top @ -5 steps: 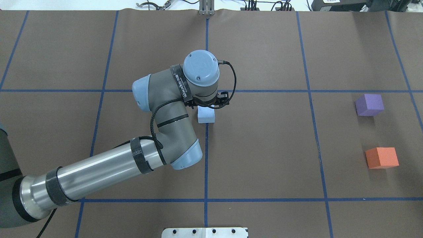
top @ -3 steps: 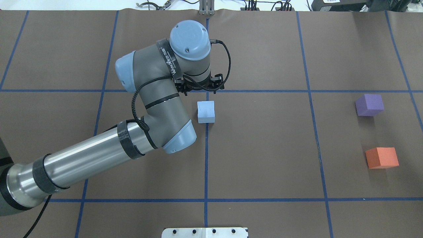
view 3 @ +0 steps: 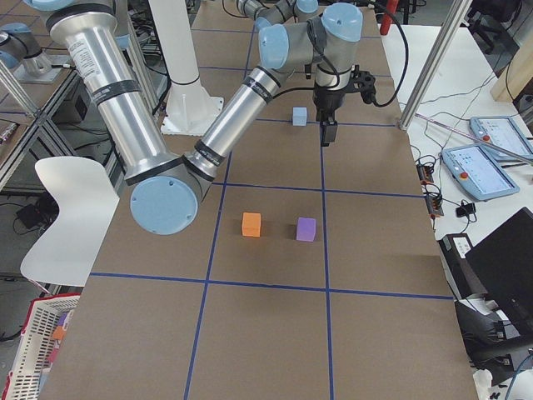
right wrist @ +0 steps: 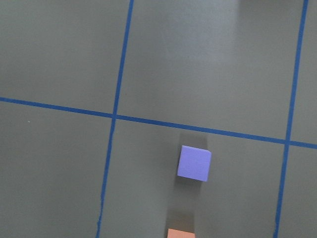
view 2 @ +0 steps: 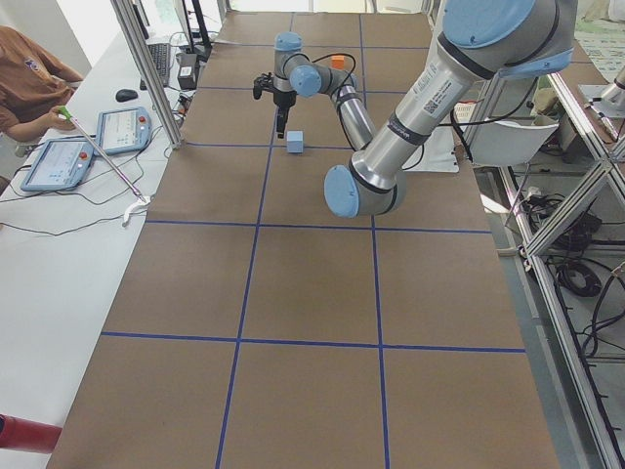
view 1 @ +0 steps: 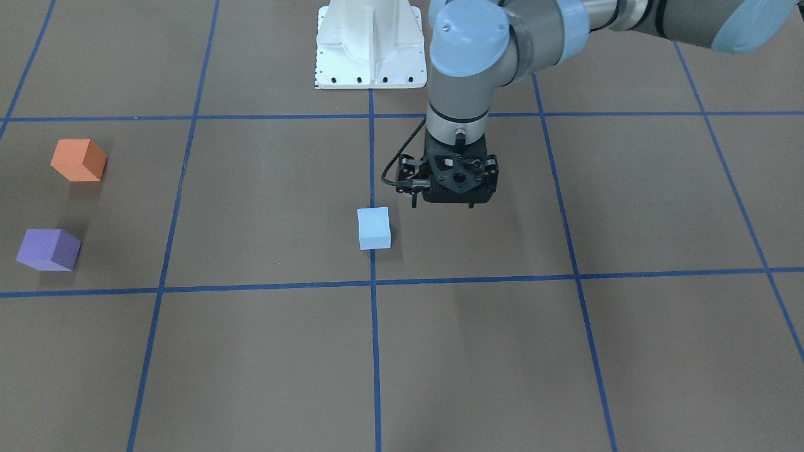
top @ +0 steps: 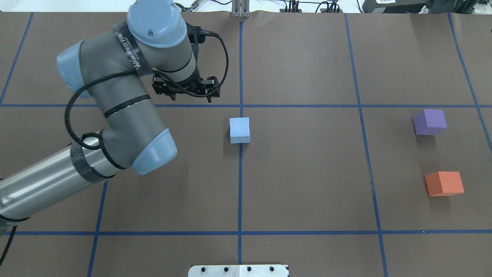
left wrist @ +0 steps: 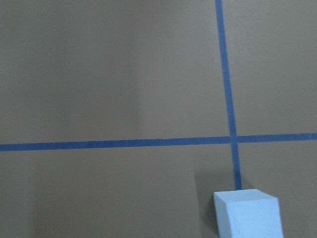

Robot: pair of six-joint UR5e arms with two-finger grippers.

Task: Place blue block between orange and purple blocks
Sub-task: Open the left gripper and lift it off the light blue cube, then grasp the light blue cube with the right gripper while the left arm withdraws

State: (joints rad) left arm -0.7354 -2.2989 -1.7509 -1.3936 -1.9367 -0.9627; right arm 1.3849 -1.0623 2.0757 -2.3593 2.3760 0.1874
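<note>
The light blue block [top: 239,130] sits alone on the brown table at the centre grid line; it also shows in the front view [view 1: 374,228] and at the bottom of the left wrist view [left wrist: 247,214]. The purple block [top: 429,122] and the orange block [top: 444,183] stand apart at the far right, with a gap between them, and both show in the right wrist view: the purple block [right wrist: 194,163] and the orange block [right wrist: 181,233]. My left gripper [top: 187,94] hangs empty and open, up and left of the blue block, clear of it. My right gripper shows in the right view.
The white robot base [view 1: 370,44] stands at the table's near edge. Blue tape lines [top: 240,192] mark a grid on the brown mat. Operators' tablets and cables [view 3: 483,158] lie along the far side.
My left gripper has gone from right over the blue block to up and left of it. The blue block stays in place. The purple and orange blocks have not moved.
</note>
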